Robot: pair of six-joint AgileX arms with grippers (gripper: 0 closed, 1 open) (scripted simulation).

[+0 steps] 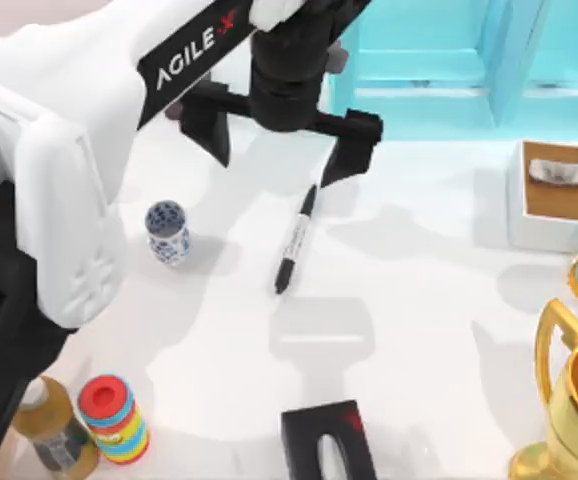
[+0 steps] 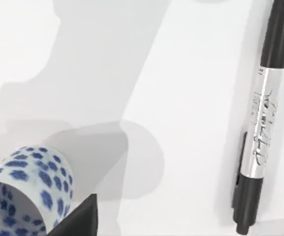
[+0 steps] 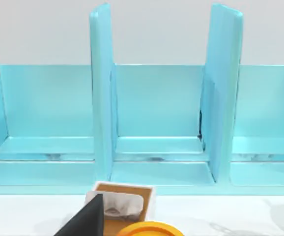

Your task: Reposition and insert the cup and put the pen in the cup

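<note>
Hovering: the left tool (image 1: 279, 140) is held above the desk (image 1: 419, 300), over the cap end of the pen, fingers spread wide and gripping nothing.
Pen: the pen (image 1: 295, 240) is laid flat on the desk, slanted, black with a pale label band; seen close in the left wrist view (image 2: 262, 123).
Cup: the cup (image 1: 168, 232) is stood upright to the left of the pen, apart from it, white with blue flowers; its side is seen in the left wrist view (image 2: 26, 194).
Right tool: parked; whether its fingers are spread cannot be told.
Shelf: a light-blue rack (image 3: 156, 123) is faced by the right wrist camera.
Others: a gold trophy (image 1: 574, 410) at the right edge, a white box (image 1: 549, 195) behind it.
</note>
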